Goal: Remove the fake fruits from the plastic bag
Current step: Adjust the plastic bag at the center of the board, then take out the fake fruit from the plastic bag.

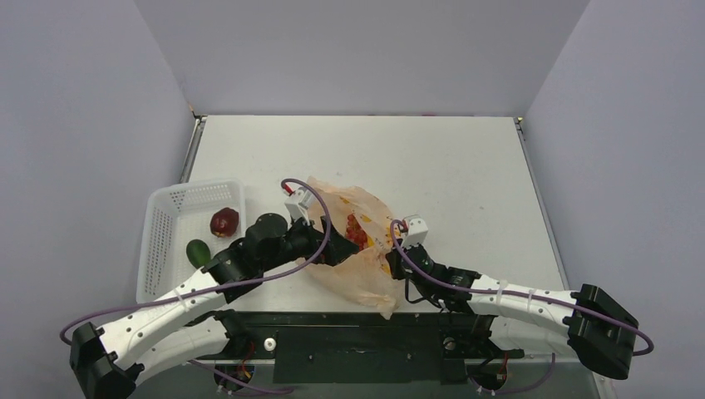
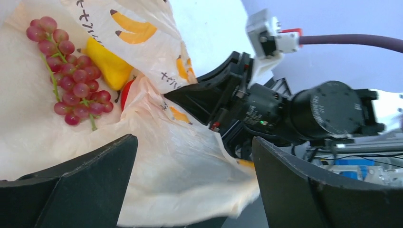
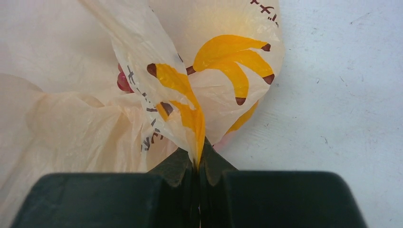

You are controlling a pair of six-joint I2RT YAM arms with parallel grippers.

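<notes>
Mid-job here: one dark red fruit (image 1: pixel 224 221) and a green avocado sit in the white basket (image 1: pixel 158 204), the rest are inside the plastic bag (image 1: pixel 366 278). My right gripper (image 3: pixel 197 164) is pinched tight on a fold of the bag's rim, propping the mouth. The left gripper (image 2: pixel 192 140) is spread wide with nothing in it, at the opening. The berry cluster (image 2: pixel 71 76) lies on the bag's inner wall, ahead of the fingers and off to one side, not between them. A bright red fruit (image 2: pixel 125 94) is tucked just beside it. Next I reckon I swing toward the cluster and reach deeper without snagging film
</notes>
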